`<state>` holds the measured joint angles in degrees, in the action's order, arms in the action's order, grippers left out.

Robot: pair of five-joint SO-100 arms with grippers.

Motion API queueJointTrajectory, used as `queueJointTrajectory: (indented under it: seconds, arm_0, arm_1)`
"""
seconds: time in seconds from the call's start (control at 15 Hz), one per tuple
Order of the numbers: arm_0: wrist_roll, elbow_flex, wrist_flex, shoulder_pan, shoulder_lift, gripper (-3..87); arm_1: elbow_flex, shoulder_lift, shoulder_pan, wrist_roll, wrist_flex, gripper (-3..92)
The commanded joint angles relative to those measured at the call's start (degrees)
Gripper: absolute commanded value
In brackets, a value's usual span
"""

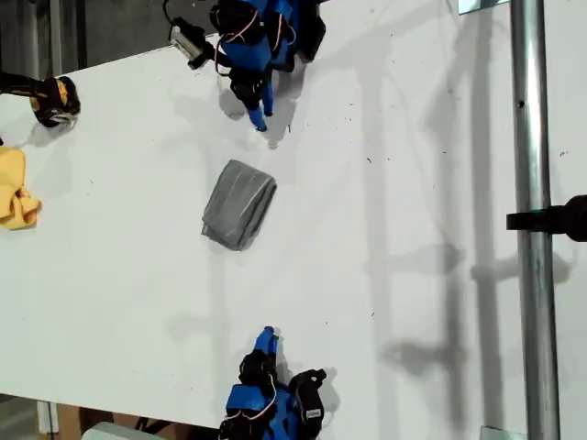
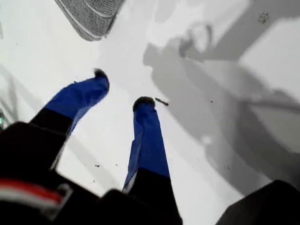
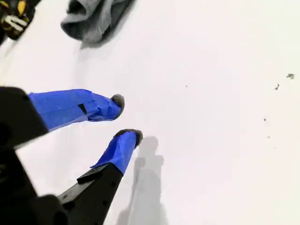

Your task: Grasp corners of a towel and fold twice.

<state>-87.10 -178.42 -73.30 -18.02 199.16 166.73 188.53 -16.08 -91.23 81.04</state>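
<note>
We found the folded grey striped fabric towel (image 1: 238,203) lying at the centre of the white flat table (image 1: 413,229), touching neither arm. Our first gripper (image 1: 260,121), on the far side, and our second gripper (image 1: 267,335), on the near side, were both released and empty.

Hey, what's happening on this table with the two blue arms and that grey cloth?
The grey towel lies folded into a small bundle mid-table. My first end effector and my second end effector are both open, empty and apart from it, at opposite table edges in the exterior view. A yellow cloth sits at that view's left edge.
</note>
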Motion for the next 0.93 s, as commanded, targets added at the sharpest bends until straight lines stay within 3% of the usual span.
queueJointTrajectory:
  seconds: [0.0, 0.2, 0.87]
  arm_0:
    - [21.3, -0.3, -1.0, -1.0, 0.1, 9.8]
    - [31.6, -0.3, -0.8, -0.9, 0.1, 9.6]
    - [31.5, -0.3, -0.8, -1.1, 0.1, 9.0]
  arm_1:
    - [-1.0, 0.0, 1.8, 4.0, 0.8, 19.9]
    - [-0.8, 0.0, 3.0, 5.6, 0.9, 19.5]
    - [-0.8, 0.0, 3.0, 5.6, 0.9, 19.4]
